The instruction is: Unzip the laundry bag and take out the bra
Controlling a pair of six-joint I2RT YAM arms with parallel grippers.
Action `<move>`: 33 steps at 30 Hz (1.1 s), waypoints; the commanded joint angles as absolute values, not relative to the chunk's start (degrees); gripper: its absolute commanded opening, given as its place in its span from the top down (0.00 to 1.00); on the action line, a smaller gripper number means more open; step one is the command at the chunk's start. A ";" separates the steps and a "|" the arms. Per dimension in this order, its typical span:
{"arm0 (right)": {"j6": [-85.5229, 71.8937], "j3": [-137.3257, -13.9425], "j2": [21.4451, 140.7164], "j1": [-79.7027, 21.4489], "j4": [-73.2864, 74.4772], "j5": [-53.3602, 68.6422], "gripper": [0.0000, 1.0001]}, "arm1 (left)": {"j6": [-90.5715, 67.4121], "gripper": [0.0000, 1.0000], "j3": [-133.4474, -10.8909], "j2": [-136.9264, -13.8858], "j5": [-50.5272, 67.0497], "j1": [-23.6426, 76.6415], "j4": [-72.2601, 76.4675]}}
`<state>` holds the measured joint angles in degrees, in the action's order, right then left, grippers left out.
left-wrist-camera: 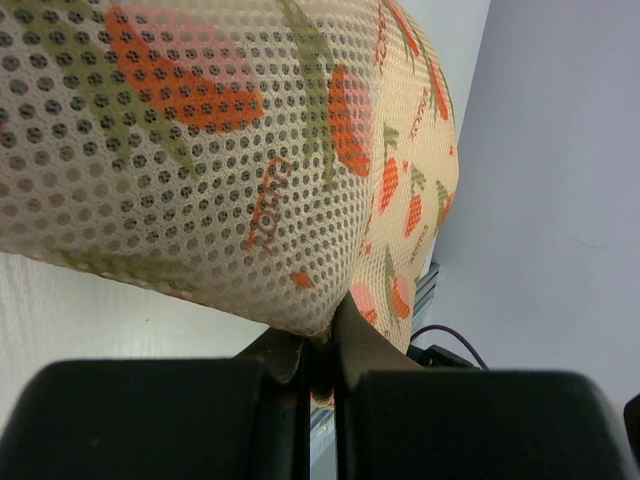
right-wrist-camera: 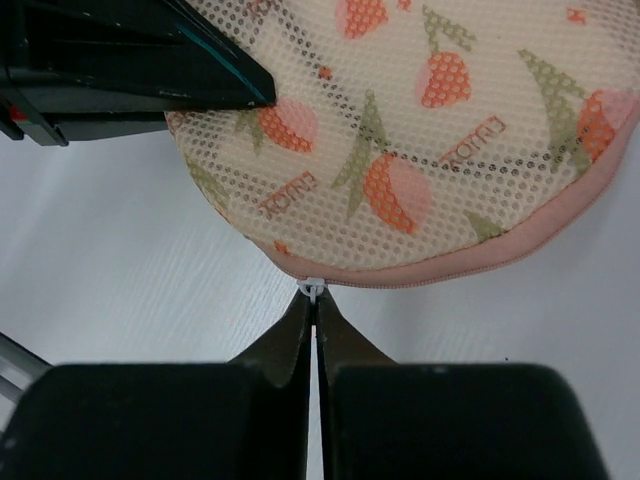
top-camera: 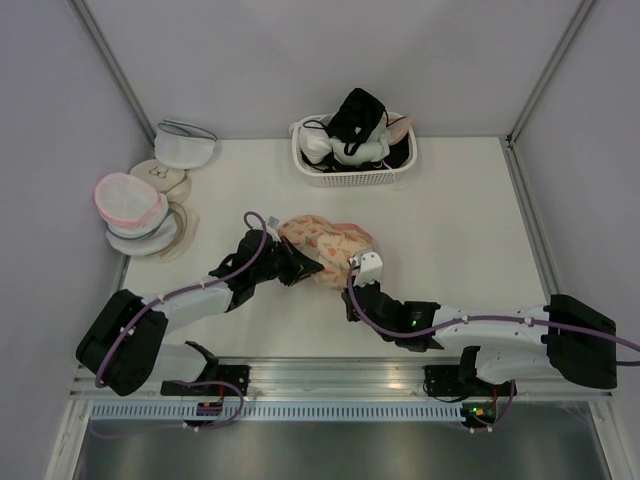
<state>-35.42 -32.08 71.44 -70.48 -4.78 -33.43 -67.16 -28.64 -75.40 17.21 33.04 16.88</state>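
The laundry bag [top-camera: 325,245], cream-peach mesh with an orange flower and green leaf print, lies on the table's middle. In the left wrist view my left gripper [left-wrist-camera: 320,350] is shut on the edge of the laundry bag [left-wrist-camera: 200,150]. In the right wrist view my right gripper [right-wrist-camera: 314,300] is shut on the small white zip pull [right-wrist-camera: 313,289] at the peach zip edging of the laundry bag [right-wrist-camera: 420,140]. The zip looks closed. In the top view the left gripper [top-camera: 297,265] is at the bag's near left and the right gripper [top-camera: 352,275] at its near right. The bra is hidden.
A white basket [top-camera: 352,178] with a black bra [top-camera: 357,115] and light garments stands at the back middle. Round white mesh bags [top-camera: 132,205], one pink-rimmed, are stacked at the left; another [top-camera: 185,143] lies behind them. Grey walls enclose the table.
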 commanded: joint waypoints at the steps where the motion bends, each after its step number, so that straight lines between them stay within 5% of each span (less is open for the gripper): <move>1: -37.17 -33.75 68.82 -71.10 3.41 -36.04 1.00 | -67.94 0.98 -28.30 -75.67 18.28 33.31 20.13; 9: -41.91 -39.54 70.31 -71.10 24.31 -38.67 1.00 | -63.11 0.98 -30.75 -75.59 17.66 33.22 15.57; 17: -48.95 -42.18 70.31 -70.49 37.68 -46.93 1.00 | -39.32 0.98 -39.97 -78.31 25.10 31.91 3.70; 28: -47.47 -39.47 64.17 -69.26 37.54 -43.52 0.99 | -15.30 0.98 -55.44 -92.43 40.58 29.79 -6.94; 29: -47.03 -39.11 63.38 -69.26 35.88 -42.90 1.00 | -15.38 0.94 -56.59 -94.20 40.26 29.79 -7.55; 30: -46.59 -38.94 63.11 -69.17 34.99 -41.50 1.00 | -16.69 0.57 -57.38 -95.44 39.38 29.79 -7.56; 32: -45.62 -38.32 62.93 -69.17 32.88 -40.08 0.99 | -18.97 0.35 -57.40 -97.03 36.40 29.88 -5.64; 33: -45.44 -38.06 63.02 -69.26 32.18 -39.64 0.99 | -22.55 0.11 -56.61 -96.77 35.17 29.88 -4.06</move>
